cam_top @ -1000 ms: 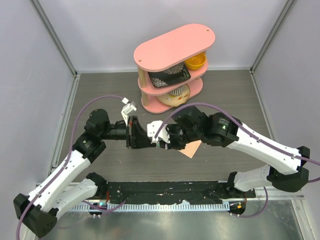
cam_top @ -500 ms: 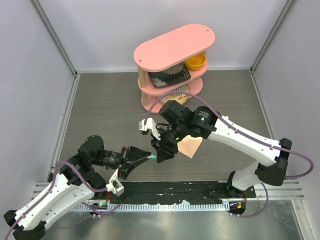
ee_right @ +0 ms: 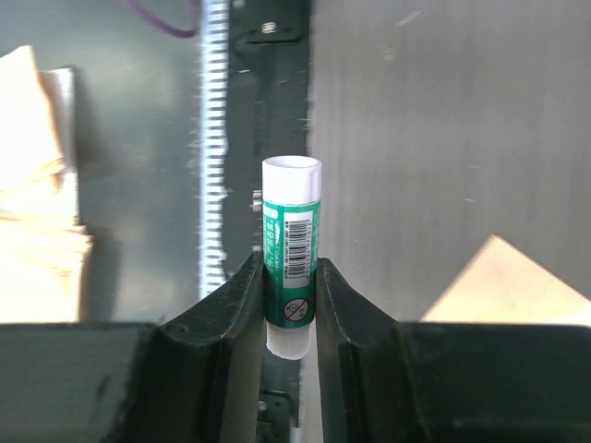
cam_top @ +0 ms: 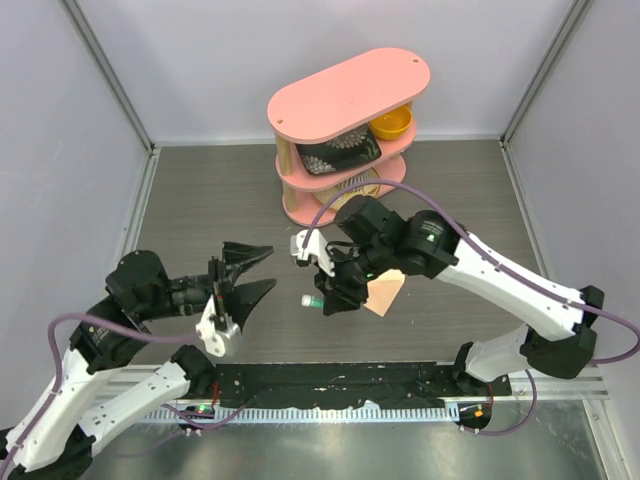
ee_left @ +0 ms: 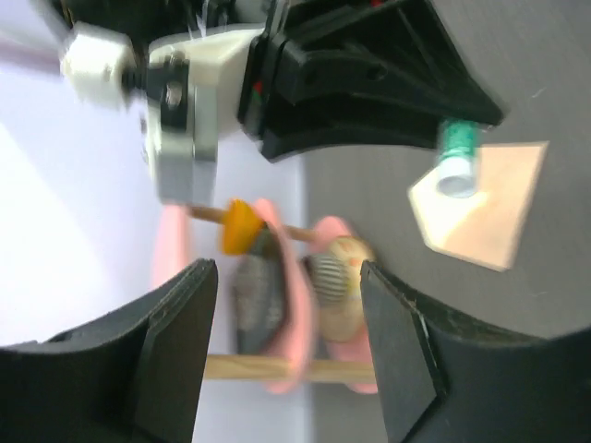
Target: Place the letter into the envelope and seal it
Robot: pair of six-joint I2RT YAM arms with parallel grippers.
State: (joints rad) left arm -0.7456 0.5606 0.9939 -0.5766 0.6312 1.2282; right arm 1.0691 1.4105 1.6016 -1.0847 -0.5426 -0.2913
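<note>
The peach-tan envelope lies flat on the dark table, one pointed end showing in the left wrist view. My right gripper hovers just left of it, shut on a green-and-white glue stick. In the right wrist view the stick stands upright between the fingers, with my gripper clamped on its lower half and an envelope corner to the right. My left gripper is further left, open, with nothing between its fingers. The letter is out of view.
A pink three-tier shelf with dishes and a yellow bowl stands behind the envelope. A white toothed rail runs along the near table edge. A pale cream paper stack shows past the rail in the right wrist view.
My left gripper pulled away from the right one, swung toward the front and then back left, and its jaws opened. The right gripper kept hold of the glue stick and shifted slightly.
</note>
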